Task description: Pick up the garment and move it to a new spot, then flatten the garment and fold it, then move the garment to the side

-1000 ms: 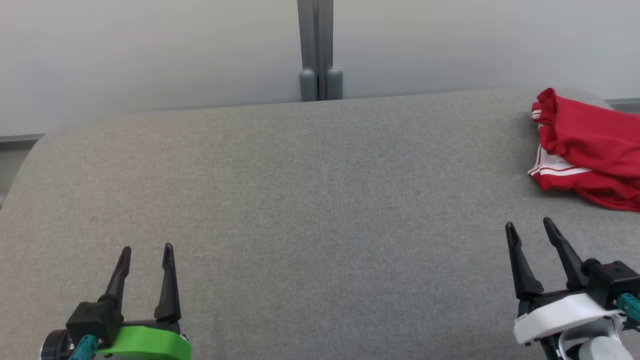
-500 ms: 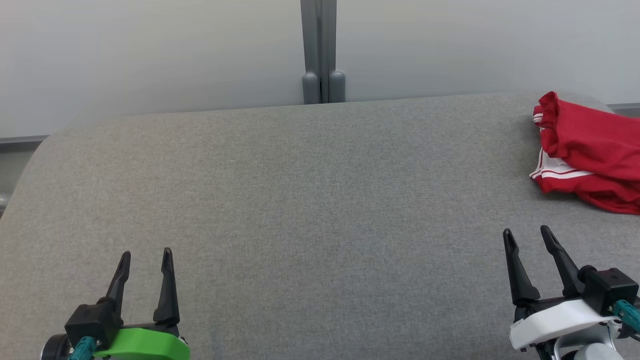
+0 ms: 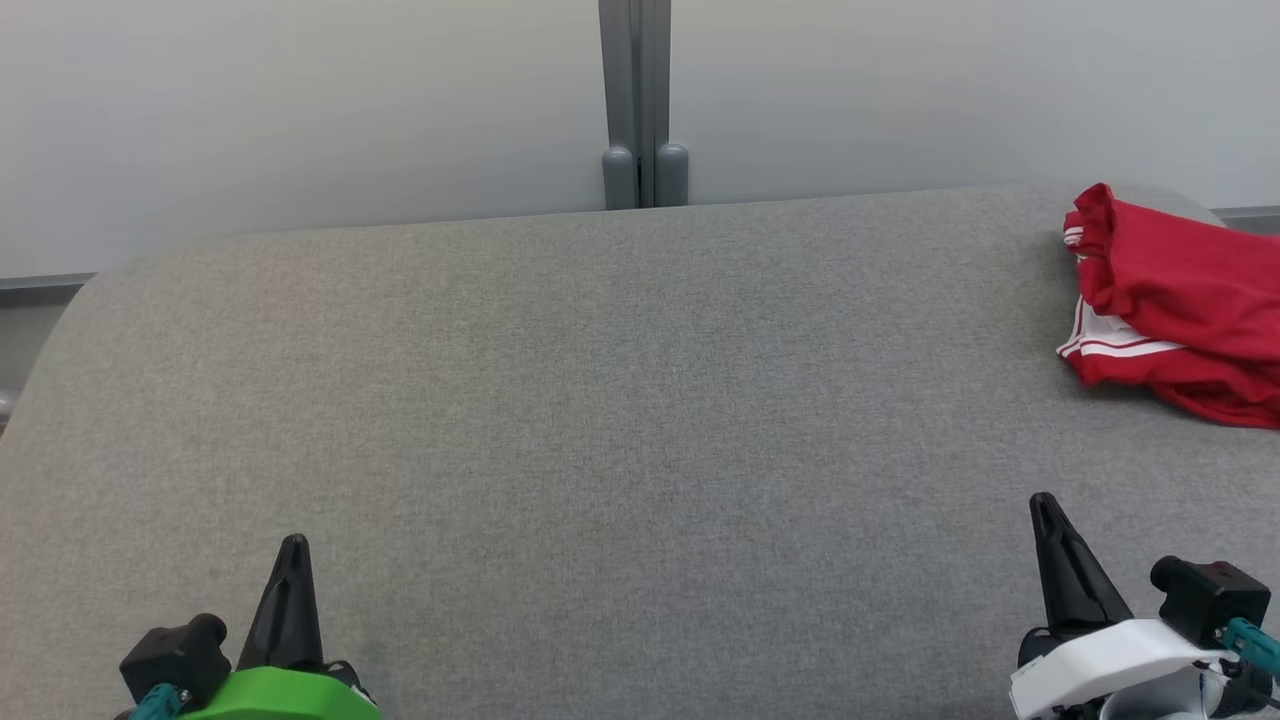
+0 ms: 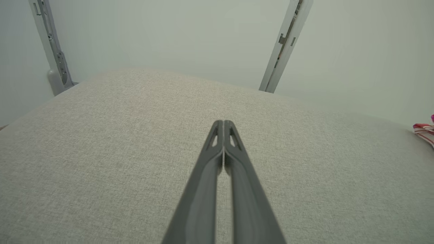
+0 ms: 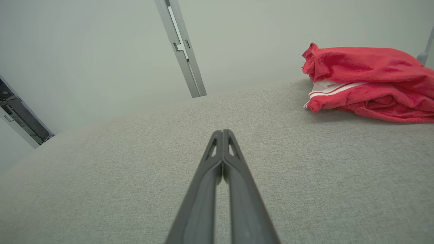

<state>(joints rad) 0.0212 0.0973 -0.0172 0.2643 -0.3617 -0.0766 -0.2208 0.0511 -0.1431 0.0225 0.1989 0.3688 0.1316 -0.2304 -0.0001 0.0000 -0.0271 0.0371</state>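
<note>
The garment [image 3: 1180,300] is red with white stripes and lies bunched at the far right of the grey table [image 3: 620,400], partly cut off by the head view's right edge. In the right wrist view the garment [image 5: 369,84] lies at the upper right, and a striped corner of the garment [image 4: 425,130] shows at the right edge of the left wrist view. My left gripper [image 3: 293,548] is at the lower left, shut and holding nothing. Low at the right my right gripper [image 3: 1043,503] is also shut and empty, well short of the garment. Both wrist views show the left gripper [image 4: 223,122] and right gripper [image 5: 222,132] with fingers pressed together.
A pale wall stands behind the table, with a grey vertical post [image 3: 637,100] at its middle. The table's far corners are rounded. Bare grey fabric stretches between the two grippers.
Both grippers have shut from open and pulled back a little toward the bottom edge. The garment has not moved.
</note>
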